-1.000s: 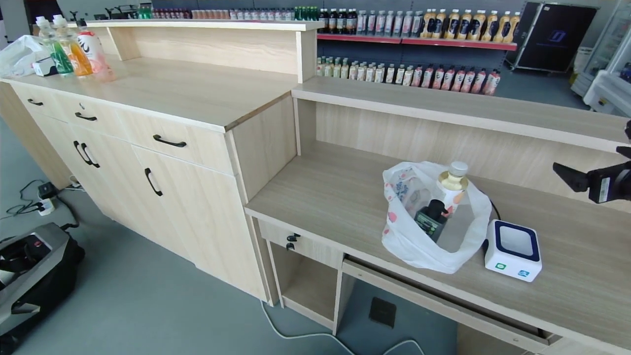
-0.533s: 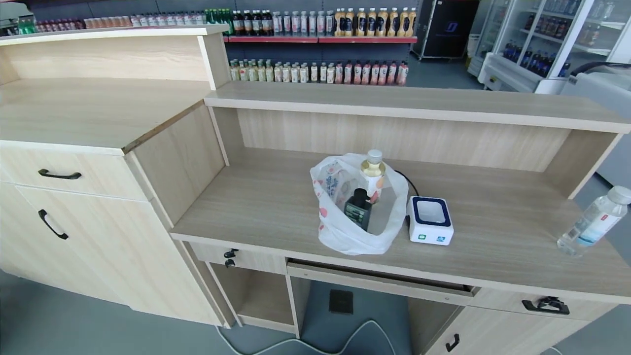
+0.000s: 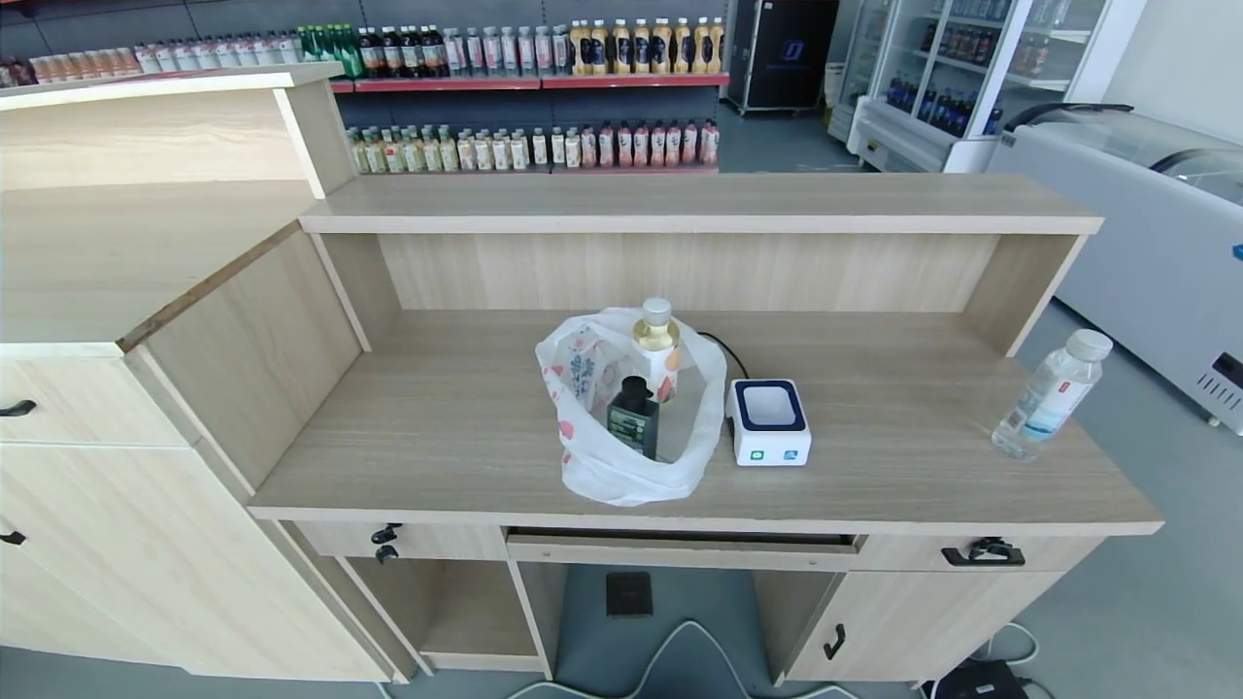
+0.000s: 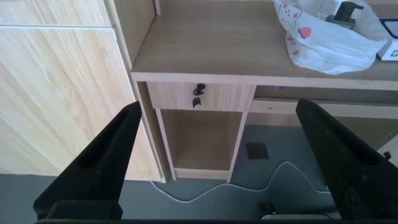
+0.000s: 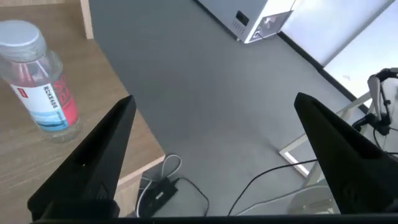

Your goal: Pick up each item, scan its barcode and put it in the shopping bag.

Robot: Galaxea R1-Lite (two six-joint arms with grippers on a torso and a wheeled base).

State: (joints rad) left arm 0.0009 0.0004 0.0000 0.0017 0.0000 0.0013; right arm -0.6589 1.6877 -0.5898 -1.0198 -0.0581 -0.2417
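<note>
Head view
- The table carries a white shopping bag near its middle, mouth gaping upward
- In the bag: a drink bottle with pale yellow contents and a white cap stands upright at the back, and a dark bottle with a black cap sits in front of it
- The scanner, a white box with a blue-rimmed window, sits just beside the bag on the robot's right; a black cable runs off behind it
- A clear water bottle with a white cap stands upright near the right end of the table, well apart from the scanner

Left wrist view
- The left end effector has its fingers spread wide with nothing between them
- It is held above table height, facing the table's front, where there is a drawer with a lock
- The shopping bag lies on the tabletop

Right wrist view
- The right end effector has its fingers spread wide and is empty
- It is above grey floor past the table's right end
- The water bottle stands on the table corner near one finger, apart from it
</note>
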